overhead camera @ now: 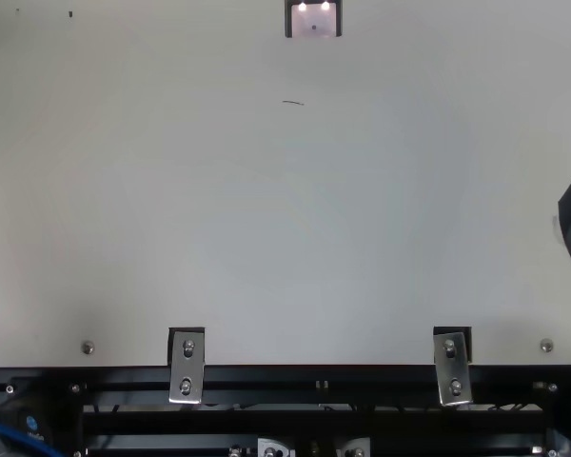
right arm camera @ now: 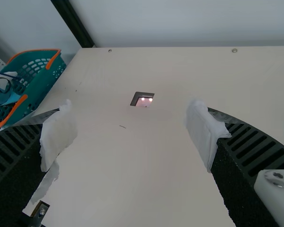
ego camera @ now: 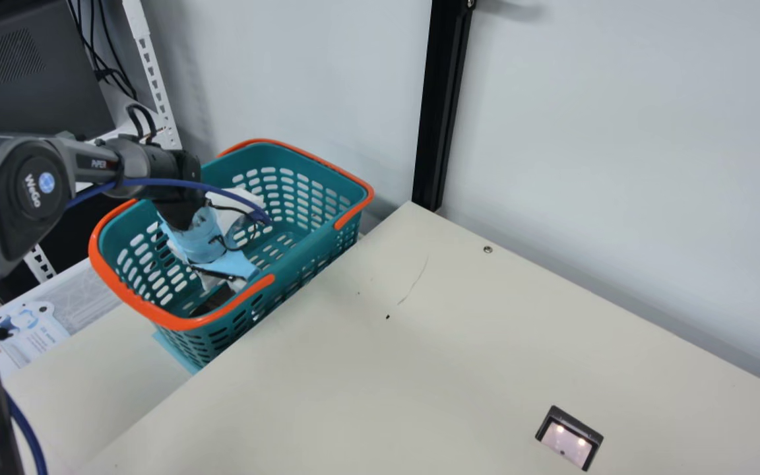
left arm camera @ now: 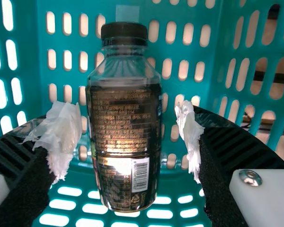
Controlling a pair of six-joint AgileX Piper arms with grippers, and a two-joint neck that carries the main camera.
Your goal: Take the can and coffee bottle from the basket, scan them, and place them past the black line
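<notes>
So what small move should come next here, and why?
Probably ease the left end effector a little nearer, then close: its spread fingers flank the upright, dark-capped coffee bottle in the teal basket without gripping it.

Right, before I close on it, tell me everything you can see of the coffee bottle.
The coffee bottle looks like clear plastic, with a black cap on, see-through shoulders, and a dark body bearing small pale print and a white barcode. It is inside the teal basket, cap end toward a slotted wall. I can't tell whether it stands straight or leans. It sits between the left hand's open fingers, not gripped.
</notes>
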